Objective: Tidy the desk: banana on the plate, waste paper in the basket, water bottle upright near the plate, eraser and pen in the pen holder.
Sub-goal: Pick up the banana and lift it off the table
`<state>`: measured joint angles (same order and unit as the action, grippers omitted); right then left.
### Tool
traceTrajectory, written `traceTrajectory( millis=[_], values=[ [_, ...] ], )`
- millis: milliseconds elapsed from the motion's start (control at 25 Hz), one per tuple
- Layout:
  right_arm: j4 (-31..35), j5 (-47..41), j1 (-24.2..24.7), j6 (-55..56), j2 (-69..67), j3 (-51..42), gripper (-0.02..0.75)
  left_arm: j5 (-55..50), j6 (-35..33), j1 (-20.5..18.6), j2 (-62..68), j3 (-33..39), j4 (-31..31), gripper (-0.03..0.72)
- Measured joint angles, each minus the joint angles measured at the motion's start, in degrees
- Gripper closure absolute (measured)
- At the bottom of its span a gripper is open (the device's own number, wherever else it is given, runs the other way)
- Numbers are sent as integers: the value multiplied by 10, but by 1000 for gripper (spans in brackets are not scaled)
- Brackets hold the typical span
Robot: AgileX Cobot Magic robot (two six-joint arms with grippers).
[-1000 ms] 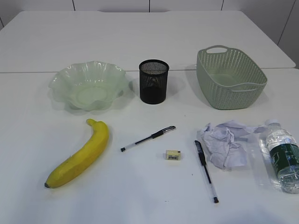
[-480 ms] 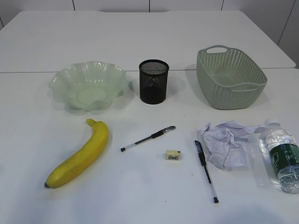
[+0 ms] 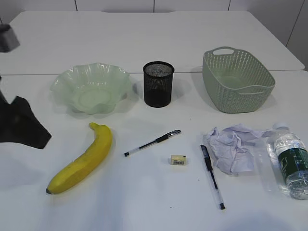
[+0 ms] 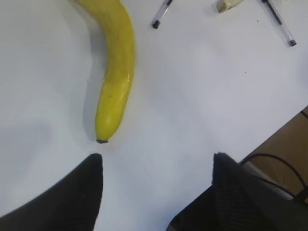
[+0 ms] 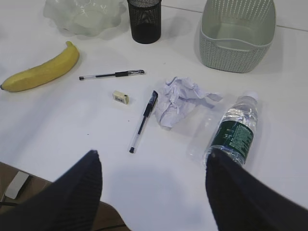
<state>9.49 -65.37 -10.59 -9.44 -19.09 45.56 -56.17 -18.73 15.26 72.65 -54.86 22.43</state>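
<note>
The banana (image 3: 82, 161) lies on the desk (image 3: 154, 202) near-left of the plate (image 3: 91, 89), long axis running away from the left gripper (image 4: 156, 192), whose empty jaws gape just short of its near tip.

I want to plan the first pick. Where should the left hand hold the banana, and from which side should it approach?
Probably grip the banana across its thick middle, coming from above. It lies flat on the table with bare space on both long sides, so the open left hand can straddle it. The stem end and tip are narrower and would slip more easily.
</note>
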Motion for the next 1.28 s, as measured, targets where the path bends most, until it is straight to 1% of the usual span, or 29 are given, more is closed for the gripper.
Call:
traceTrajectory(
  millis=[160, 280, 360, 480, 920, 1280],
  values=[
    [0, 0, 0, 0, 0, 0, 237, 35, 21, 51, 45, 0, -33, 180],
    [0, 0, 0, 0, 0, 0, 237, 60, 49, 76, 81, 0, -69, 180],
    [0, 0, 0, 0, 0, 0, 237, 74, 71, 85, 106, 0, -93, 180],
    [3, 0, 0, 0, 0, 0, 237, 95, 87, 88, 141, 0, -111, 180],
    [9, 0, 0, 0, 0, 0, 237, 215, 92, 93, 229, -1, -129, 180],
    [10, 2, 0, 0, 0, 0, 237, 235, 92, 93, 312, -46, -138, 180]
  ],
)
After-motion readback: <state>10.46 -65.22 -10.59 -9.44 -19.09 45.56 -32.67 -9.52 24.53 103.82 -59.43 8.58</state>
